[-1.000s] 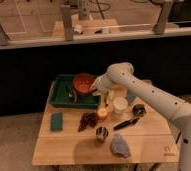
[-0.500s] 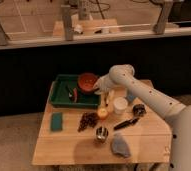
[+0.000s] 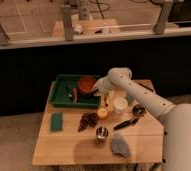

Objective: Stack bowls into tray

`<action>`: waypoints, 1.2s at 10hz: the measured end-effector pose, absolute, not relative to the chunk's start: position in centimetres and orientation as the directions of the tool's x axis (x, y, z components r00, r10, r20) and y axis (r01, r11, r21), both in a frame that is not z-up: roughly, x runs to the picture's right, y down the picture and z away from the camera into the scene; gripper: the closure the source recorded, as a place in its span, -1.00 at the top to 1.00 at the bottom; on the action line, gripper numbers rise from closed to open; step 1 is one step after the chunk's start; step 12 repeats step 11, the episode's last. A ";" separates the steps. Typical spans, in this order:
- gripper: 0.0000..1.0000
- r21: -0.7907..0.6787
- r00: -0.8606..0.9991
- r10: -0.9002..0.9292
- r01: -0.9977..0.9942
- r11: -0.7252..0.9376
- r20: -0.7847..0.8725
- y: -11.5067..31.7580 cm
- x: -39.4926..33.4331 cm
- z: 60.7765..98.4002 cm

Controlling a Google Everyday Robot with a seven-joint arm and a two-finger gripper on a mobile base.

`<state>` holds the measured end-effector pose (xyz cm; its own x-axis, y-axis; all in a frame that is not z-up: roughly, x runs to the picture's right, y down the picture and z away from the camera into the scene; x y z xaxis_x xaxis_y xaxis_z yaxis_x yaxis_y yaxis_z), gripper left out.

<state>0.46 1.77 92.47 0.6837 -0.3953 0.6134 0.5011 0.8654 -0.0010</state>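
An orange bowl (image 3: 86, 84) sits at the right end of the green tray (image 3: 60, 96), at the back left of the wooden table. My gripper (image 3: 97, 90) is at the bowl's right rim, over the tray's right edge, and is opening to let go of the rim. My white arm (image 3: 139, 97) reaches in from the lower right across the table. The bowl is low, at or just above the tray floor; I cannot tell if it touches.
Small utensils (image 3: 71, 94) lie in the tray. On the table are a white cup (image 3: 120, 105), an orange fruit (image 3: 103, 113), dark grapes (image 3: 88, 120), a green sponge (image 3: 56, 121), a metal cup (image 3: 102, 133), a grey cloth (image 3: 120, 146) and a black utensil (image 3: 125, 123).
The bowl and my gripper shifted slightly right, then came down a little over the tray's right end. Nothing else on the table moved.
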 end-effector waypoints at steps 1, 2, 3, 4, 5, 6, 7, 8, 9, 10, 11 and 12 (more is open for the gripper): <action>0.60 0.006 0.682 -0.390 0.492 0.871 0.619 1.6 0.1 92.4; 0.60 0.012 0.681 -0.384 0.483 0.876 0.624 1.7 0.0 92.4; 0.60 0.023 0.677 -0.379 0.472 0.881 0.631 1.4 -0.3 92.1; 0.60 0.028 0.674 -0.375 0.466 0.884 0.636 1.3 -0.6 91.9; 0.60 0.038 0.672 -0.375 0.460 0.887 0.638 0.8 -0.8 91.2; 0.60 0.039 0.675 -0.373 0.455 0.890 0.637 0.6 -0.9 90.7; 0.60 0.040 0.682 -0.370 0.448 0.893 0.631 -0.1 -0.8 89.7; 0.60 0.040 0.691 -0.367 0.440 0.897 0.623 -0.9 -0.6 88.4; 0.60 0.034 0.706 -0.357 0.428 0.903 0.612 -1.8 -0.1 86.9; 0.60 0.021 0.723 -0.339 0.410 0.912 0.602 -2.5 0.8 85.6; 0.60 0.011 0.735 -0.322 0.394 0.919 0.597 -2.9 1.7 84.9; 0.60 0.011 0.735 -0.322 0.394 0.919 0.597 -2.9 1.7 84.9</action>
